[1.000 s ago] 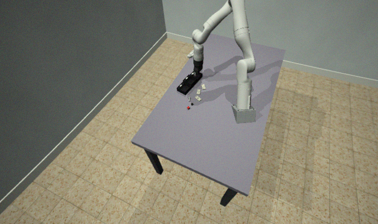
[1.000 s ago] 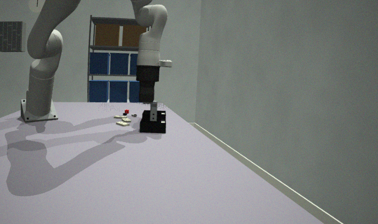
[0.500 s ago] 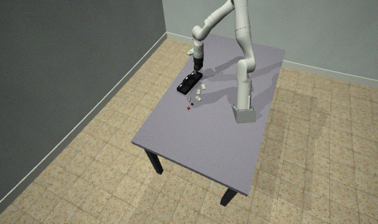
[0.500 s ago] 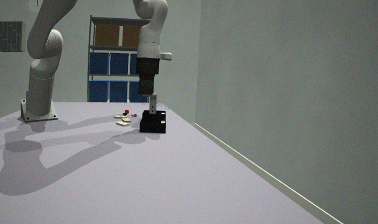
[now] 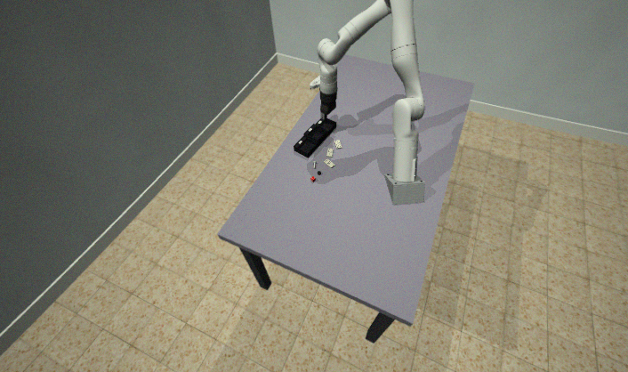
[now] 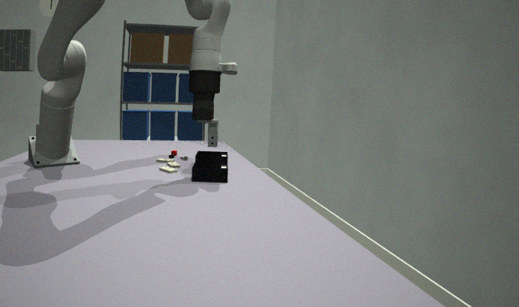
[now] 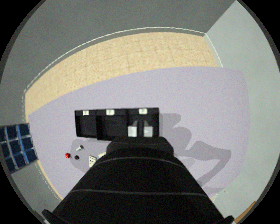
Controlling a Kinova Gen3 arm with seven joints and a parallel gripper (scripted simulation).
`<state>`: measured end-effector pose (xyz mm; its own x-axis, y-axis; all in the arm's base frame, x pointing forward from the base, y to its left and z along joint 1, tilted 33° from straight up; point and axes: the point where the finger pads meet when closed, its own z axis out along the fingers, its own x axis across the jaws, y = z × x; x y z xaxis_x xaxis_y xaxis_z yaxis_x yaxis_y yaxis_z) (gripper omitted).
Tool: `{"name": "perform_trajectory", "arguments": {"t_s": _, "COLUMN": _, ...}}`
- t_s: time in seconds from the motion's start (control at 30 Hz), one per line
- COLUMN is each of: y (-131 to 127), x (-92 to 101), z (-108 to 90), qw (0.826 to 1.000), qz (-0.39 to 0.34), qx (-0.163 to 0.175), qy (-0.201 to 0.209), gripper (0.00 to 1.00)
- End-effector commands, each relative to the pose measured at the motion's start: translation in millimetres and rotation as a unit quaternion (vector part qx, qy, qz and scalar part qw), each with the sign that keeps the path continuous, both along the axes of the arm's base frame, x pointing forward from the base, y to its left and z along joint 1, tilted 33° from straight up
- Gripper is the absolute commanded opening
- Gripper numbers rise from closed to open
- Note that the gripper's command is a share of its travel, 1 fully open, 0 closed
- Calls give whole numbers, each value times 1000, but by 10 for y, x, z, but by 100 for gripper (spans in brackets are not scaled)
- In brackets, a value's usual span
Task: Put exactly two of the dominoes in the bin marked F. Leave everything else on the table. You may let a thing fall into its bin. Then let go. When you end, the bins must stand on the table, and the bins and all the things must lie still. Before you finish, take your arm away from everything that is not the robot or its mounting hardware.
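A row of three black bins [image 5: 314, 136] stands near the table's left edge; it also shows in the exterior view [image 6: 209, 166] and the wrist view [image 7: 118, 124]. I cannot read their letters. My gripper [image 5: 325, 113] [image 6: 212, 144] hangs straight down a little above the end bin farthest from the loose things. In the wrist view its fingers stand nearly shut, with a thin dark gap and nothing seen between them. Three cream dominoes [image 5: 337, 143] [image 5: 329, 151] [image 5: 328, 162] lie flat on the table beside the bins. I see only darkness inside the bins.
A small grey bolt [image 5: 314, 164], a black bit [image 5: 318, 173] and a red bit [image 5: 312, 178] lie past the dominoes. The arm's base [image 5: 404, 187] stands to the right. The table edge runs close behind the bins.
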<state>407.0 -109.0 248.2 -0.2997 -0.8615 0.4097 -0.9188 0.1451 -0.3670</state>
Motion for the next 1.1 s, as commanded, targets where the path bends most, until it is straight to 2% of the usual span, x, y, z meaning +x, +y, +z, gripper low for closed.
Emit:
{"name": "perform_trajectory", "arguments": {"t_s": 0.0, "y": 210, "x": 56, "z": -104, "qw": 1000, "qz": 14, "qx": 4, "qy": 7, "gripper": 31}}
{"name": "perform_trajectory", "arguments": {"t_s": 0.43, "y": 683, "x": 192, "z": -326, "qw": 1000, "qz": 14, "qx": 5, "qy": 7, "gripper": 31}}
{"name": "perform_trajectory", "arguments": {"t_s": 0.77, "y": 683, "x": 192, "z": -326, "qw": 1000, "qz": 14, "qx": 5, "qy": 7, "gripper": 31}}
{"name": "perform_trajectory", "arguments": {"t_s": 1.07, "y": 570, "x": 254, "z": -529, "qw": 1000, "qz": 14, "qx": 5, "qy": 7, "gripper": 31}}
